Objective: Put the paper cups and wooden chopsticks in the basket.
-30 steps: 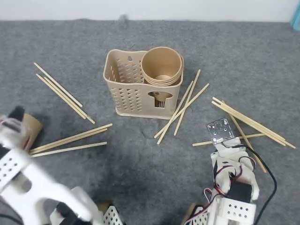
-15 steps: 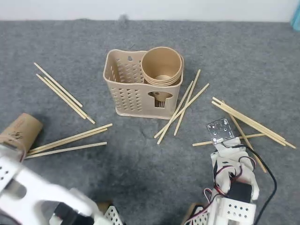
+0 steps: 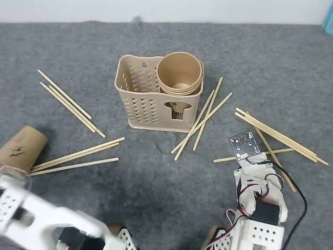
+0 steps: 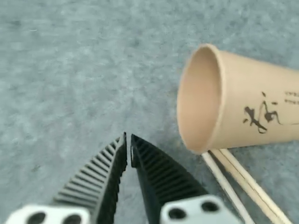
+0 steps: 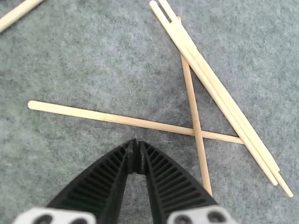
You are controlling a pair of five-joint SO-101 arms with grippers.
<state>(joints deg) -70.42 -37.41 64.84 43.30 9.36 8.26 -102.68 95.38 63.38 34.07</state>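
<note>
Hanging low over the grey mat [image 3: 156, 198] at the near edge, the left gripper [image 4: 128, 138] has its jaws pressed together with nothing between them. Just beside its tip a paper cup [image 4: 238, 112] lies on its side, open mouth turned towards the gripper. The ends of 3 chopsticks [image 3: 78, 156] meet its rim (the high view shows them running off towards the middle of the mat).

On the near right, the right gripper [image 5: 136, 143] is likewise closed and empty. Its tip sits just short of a single chopstick [image 5: 131, 121] lying crosswise. Another stick crosses that one, and a tight bundle [image 5: 219, 93] slants beyond them.

Farther back, 3 loose sticks [image 3: 203, 120] lie just beside the basket's right side, and another set [image 3: 67, 100] lies well apart on the far left. The basket [image 3: 151, 110] stands upright in the middle, with a stack of paper cups [image 3: 179, 73] upright in its right-hand compartment.
</note>
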